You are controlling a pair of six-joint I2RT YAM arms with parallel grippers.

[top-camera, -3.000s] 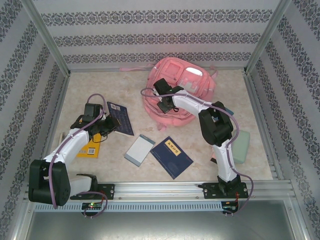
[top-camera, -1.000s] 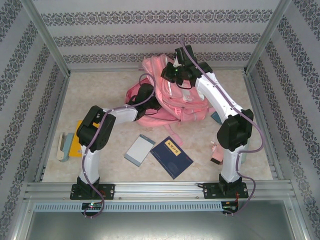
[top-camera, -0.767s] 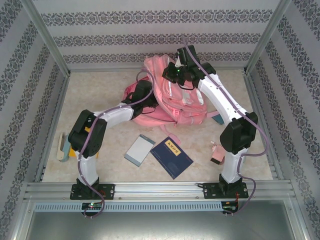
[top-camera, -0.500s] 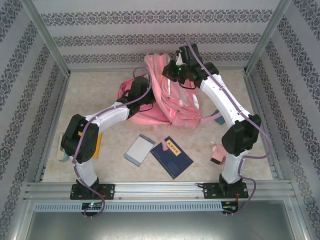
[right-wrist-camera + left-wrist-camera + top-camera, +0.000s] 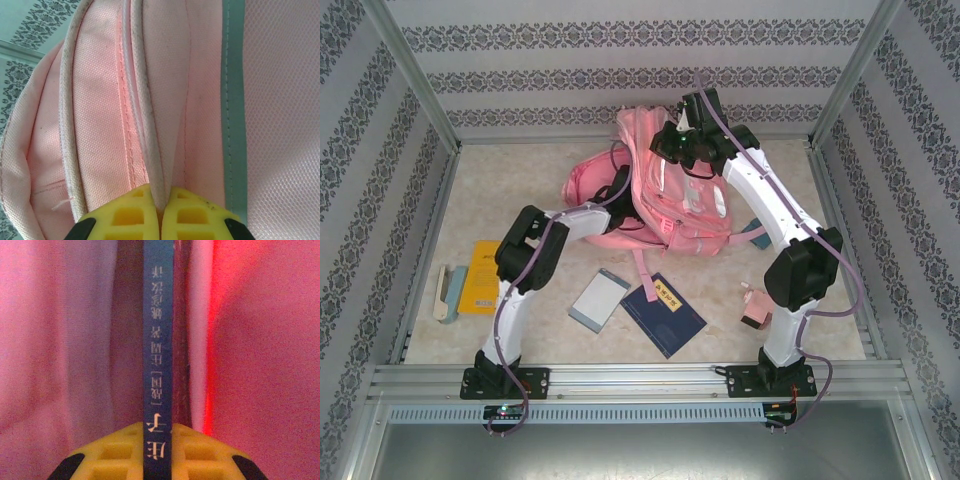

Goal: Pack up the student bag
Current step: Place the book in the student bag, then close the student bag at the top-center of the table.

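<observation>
Nearest, in the middle of the counter [image 5: 520, 170], a dark blue book [image 5: 663, 313] lies flat, with a grey notebook [image 5: 597, 299] just beside it on the left. Well off to the left lies a yellow book [image 5: 480, 276]. On the right, by the right arm, sits a small pink object [image 5: 755, 308], too small to name.

Farther back, at the far middle of the counter, is the student bag [image 5: 685, 205], its opening turned to the left and its far end raised. The left arm reaches into that opening. In the left wrist view the left pincer [image 5: 157, 427] stands narrow, gripping a thin blue book [image 5: 158, 340] by its spine, with pink fabric on both sides of it.

Farthest, at the raised end of the bag, the right pincer [image 5: 160, 197] is pinched tight on a pale piped seam [image 5: 142, 110] of the bag, beside a grey stripe [image 5: 233, 100].
</observation>
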